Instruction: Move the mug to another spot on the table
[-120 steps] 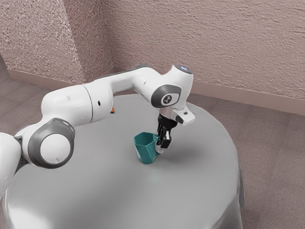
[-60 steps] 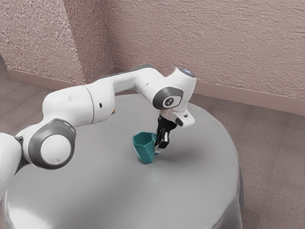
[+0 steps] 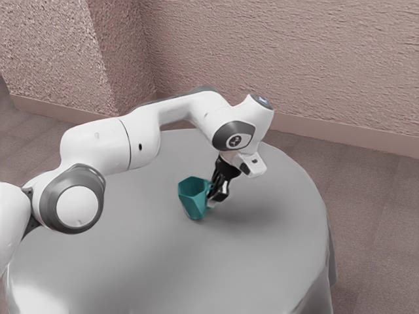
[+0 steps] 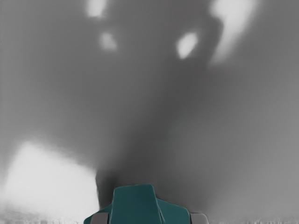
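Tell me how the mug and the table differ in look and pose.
The mug is teal and faceted; the table is grey with a smooth round top. The mug is small, the table far larger. The mug leans, held by the gripper; the table lies level. Both are plain, unpatterned.

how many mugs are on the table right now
1. The teal mug is near the middle of the grey table, held at its handle by the gripper. The arm could hide others behind it.
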Motion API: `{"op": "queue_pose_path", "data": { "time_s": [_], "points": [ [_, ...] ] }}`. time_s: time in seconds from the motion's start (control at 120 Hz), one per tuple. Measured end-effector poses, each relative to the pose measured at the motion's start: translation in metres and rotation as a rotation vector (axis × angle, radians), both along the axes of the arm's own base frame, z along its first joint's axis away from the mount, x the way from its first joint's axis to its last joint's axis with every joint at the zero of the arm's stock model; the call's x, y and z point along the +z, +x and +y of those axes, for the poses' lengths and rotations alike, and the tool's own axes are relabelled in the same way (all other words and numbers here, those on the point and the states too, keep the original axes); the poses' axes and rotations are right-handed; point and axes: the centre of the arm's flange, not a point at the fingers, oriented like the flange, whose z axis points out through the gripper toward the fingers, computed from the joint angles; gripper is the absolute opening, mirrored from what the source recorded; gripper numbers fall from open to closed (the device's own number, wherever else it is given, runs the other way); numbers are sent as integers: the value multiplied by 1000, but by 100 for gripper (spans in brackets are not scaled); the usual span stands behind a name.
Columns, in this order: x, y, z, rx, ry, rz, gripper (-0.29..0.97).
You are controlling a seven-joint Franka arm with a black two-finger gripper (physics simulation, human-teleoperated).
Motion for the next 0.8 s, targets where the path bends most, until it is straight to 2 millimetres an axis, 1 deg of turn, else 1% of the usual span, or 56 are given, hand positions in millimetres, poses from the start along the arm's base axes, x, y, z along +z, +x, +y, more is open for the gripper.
{"op": "queue_pose_path", "data": {
  "time_s": [0.058,0.267,0.367,0.467,0.583,0.667,0.733,0.8],
  "points": [
    [1,0,1,-2,9,-2,9],
    [8,3,6,-5,35,-17,1],
    [11,5,11,-1,46,-25,0],
    [14,8,22,13,59,-34,0],
    [19,15,44,51,76,-54,-1],
    [25,20,55,83,77,-73,-1],
    [34,22,60,109,73,-93,-1],
    [37,23,60,132,73,-105,-1]
  ]
}}
